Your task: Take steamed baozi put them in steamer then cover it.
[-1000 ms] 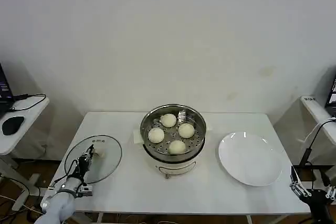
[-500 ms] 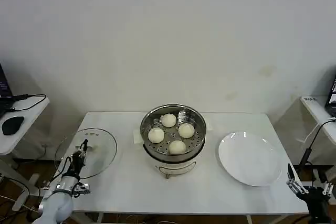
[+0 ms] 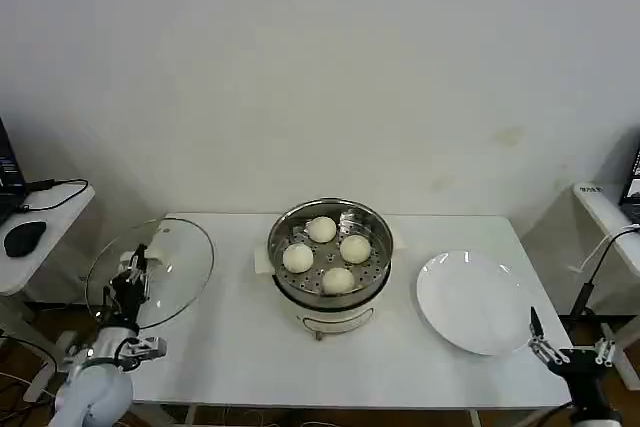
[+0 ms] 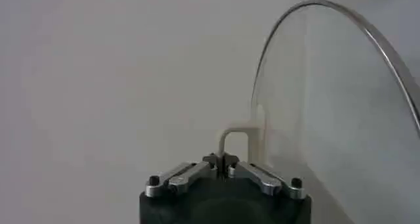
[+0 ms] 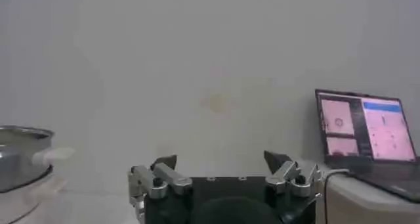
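Several cream-white baozi [image 3: 338,280] sit on the perforated tray inside the shiny steamer [image 3: 288,220] at the table's middle. The clear glass cover [image 3: 165,277] hangs tilted above the table's left end, its metal rim [image 4: 387,48] arching past the left wrist camera. My left gripper [image 3: 132,269] is shut on the cover's pale handle [image 4: 231,140], jaws pinched together on it [image 4: 222,161]. My right gripper [image 3: 545,342] stands open and empty off the table's front right corner, its fingers spread wide [image 5: 222,161].
A flat white plate [image 3: 476,302] lies on the table right of the steamer. A side desk with a mouse [image 3: 22,238] stands at far left. Another desk with a laptop [image 5: 366,128] is at far right.
The left gripper has lifted the cover off the table and tilted it upright, drawing it left and up. The right gripper has risen a little and shifted left.
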You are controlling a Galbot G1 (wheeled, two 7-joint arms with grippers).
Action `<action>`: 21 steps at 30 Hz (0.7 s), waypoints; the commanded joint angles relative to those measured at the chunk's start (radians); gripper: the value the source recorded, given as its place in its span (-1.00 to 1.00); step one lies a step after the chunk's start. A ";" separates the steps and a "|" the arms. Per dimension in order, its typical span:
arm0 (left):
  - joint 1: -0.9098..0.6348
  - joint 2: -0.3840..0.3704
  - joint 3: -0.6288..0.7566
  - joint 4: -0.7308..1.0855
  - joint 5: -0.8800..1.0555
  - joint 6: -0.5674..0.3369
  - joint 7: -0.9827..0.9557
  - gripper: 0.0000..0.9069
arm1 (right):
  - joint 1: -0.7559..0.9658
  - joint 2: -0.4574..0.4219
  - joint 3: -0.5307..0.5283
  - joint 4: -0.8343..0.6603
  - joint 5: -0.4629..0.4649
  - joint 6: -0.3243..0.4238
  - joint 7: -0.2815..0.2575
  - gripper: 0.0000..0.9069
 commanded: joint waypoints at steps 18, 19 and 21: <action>-0.589 -0.057 0.710 -0.182 0.068 0.520 0.289 -1.00 | 0.027 0.061 -0.030 -0.043 -0.164 -0.012 0.053 1.00; -0.601 -0.074 0.728 -0.169 0.087 0.521 0.308 -1.00 | 0.029 0.063 -0.031 -0.045 -0.172 -0.012 0.054 1.00; -0.625 -0.101 0.754 -0.145 0.120 0.521 0.330 -1.00 | 0.031 0.067 -0.035 -0.046 -0.178 -0.014 0.054 1.00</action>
